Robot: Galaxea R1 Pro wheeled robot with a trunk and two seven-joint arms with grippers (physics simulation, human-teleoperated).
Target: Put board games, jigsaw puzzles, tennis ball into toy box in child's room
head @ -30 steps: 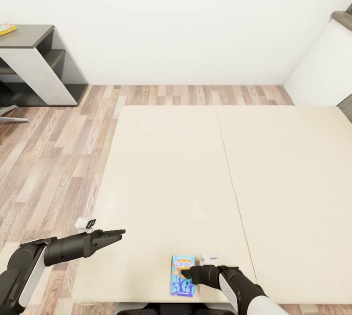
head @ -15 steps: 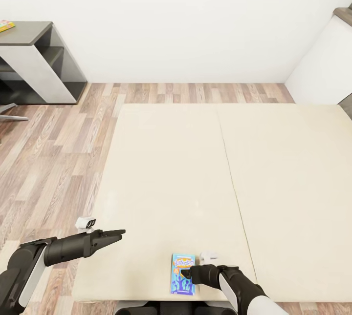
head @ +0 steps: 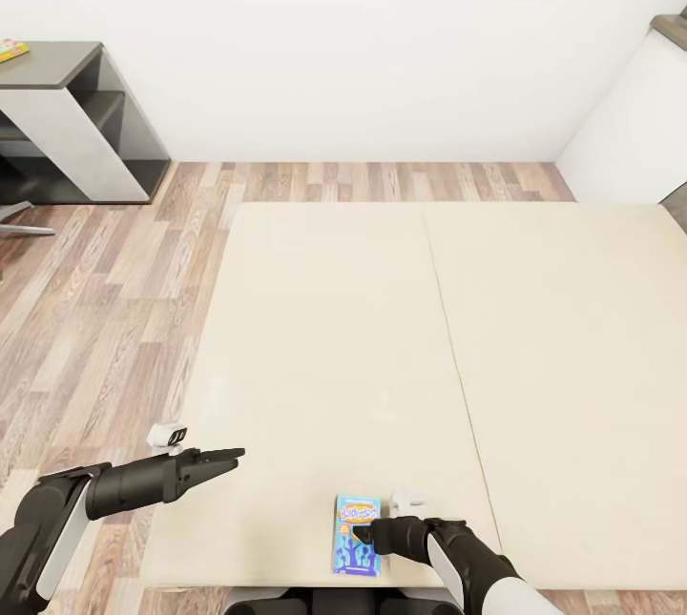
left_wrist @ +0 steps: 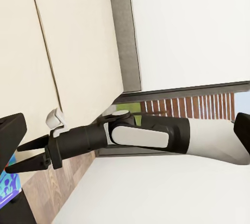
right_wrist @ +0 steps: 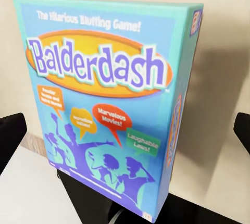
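A blue board game (head: 357, 536) with cartoon figures, printed "Balderdash" (right_wrist: 104, 94), lies flat on the bed (head: 382, 338) at its near edge. My right gripper (head: 363, 533) is open at the box's right side. In the right wrist view its dark fingers (right_wrist: 9, 138) stand wide apart on either side of the box. The left wrist view shows the right gripper (left_wrist: 28, 153) with spread fingers beside the box (left_wrist: 8, 186). My left gripper (head: 234, 455) is open and hovers over the bed's left edge, holding nothing.
The table's dark grey wing (head: 57, 67) stands at the far left against the wall, with a small colourful flat item (head: 11, 50) on top, too small to identify. Wooden floor (head: 105, 310) runs along the bed's left and far sides. A white wall (head: 634, 129) stands at the far right.
The view shifted slightly a second ago as the camera moved. Both arms and the blue box hold still.
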